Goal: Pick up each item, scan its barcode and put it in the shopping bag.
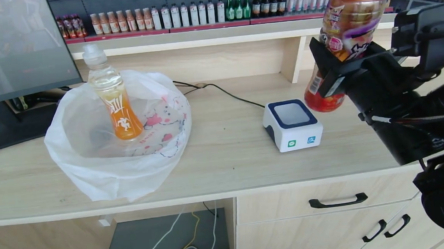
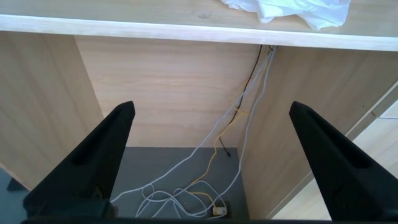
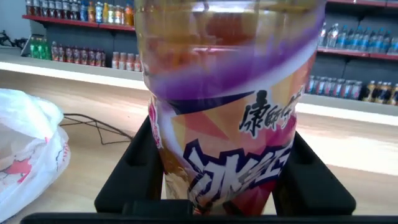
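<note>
My right gripper (image 1: 345,67) is shut on a large bottle of amber drink (image 1: 343,41) with a purple and orange label, held upright above the counter, just right of and behind the white barcode scanner (image 1: 292,124). The same bottle (image 3: 227,106) sits close between the black fingers (image 3: 127,171) in the right wrist view. A white shopping bag (image 1: 120,147) lies open on the left of the counter with a smaller orange drink bottle (image 1: 112,95) standing inside it. My left gripper (image 2: 211,162) is open at the front edge of the counter, a little above its top, facing the cables in the knee space.
A dark monitor (image 1: 15,47) stands at the back left. A black cable (image 1: 223,93) runs from the scanner to the back of the counter. Shelves of bottles (image 1: 198,13) line the far wall. Drawers with black handles (image 1: 338,201) sit under the counter at right.
</note>
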Controlling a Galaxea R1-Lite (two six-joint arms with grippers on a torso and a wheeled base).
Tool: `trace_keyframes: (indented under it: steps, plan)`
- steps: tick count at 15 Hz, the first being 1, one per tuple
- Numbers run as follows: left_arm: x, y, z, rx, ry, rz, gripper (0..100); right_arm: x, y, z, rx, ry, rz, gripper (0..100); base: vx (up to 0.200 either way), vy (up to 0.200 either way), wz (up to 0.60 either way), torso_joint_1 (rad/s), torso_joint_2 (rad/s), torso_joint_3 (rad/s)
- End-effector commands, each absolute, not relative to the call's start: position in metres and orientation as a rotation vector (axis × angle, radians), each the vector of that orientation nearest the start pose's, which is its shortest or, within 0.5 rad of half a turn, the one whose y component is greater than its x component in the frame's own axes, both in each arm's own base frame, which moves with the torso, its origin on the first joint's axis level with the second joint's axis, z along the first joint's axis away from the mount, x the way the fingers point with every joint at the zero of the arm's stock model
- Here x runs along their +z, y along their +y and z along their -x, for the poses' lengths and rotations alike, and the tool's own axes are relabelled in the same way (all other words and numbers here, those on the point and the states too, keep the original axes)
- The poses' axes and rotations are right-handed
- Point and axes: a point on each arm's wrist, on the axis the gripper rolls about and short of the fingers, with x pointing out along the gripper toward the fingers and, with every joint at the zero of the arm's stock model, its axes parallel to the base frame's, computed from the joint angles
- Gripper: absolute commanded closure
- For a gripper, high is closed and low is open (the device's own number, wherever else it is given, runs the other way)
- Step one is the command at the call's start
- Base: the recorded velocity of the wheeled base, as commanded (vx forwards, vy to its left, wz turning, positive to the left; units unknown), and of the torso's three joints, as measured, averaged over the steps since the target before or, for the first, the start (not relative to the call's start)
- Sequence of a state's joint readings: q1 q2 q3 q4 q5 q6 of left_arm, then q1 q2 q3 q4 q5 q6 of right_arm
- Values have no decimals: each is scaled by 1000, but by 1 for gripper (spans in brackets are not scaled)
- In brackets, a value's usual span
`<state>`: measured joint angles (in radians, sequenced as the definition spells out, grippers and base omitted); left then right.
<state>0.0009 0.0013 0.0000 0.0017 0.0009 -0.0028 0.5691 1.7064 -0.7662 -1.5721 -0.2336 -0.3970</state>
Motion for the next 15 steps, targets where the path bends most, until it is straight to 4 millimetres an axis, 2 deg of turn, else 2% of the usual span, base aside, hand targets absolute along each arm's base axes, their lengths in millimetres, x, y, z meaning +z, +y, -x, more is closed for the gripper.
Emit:
trace_keyframes:
  steps: [1,3,9,11,15]
  plan:
    - [75,0,23,3,3,3,0,267,164,-252,208,-675,173,100,0,0,0,0,0,0]
    - [75,0,23,3,3,3,0,263,170,-254,210,-678,237,100,0,0,0,0,0,0]
    - [75,0,23,3,3,3,0,247,176,-261,358,-772,535,100,0,0,0,0,0,0]
    - [75,0,23,3,3,3,0,246,164,-268,411,-845,664,100,0,0,0,0,0,0]
    - [75,0,23,3,3,3,0,240,146,-279,473,-892,782,100,0,0,0,0,0,0]
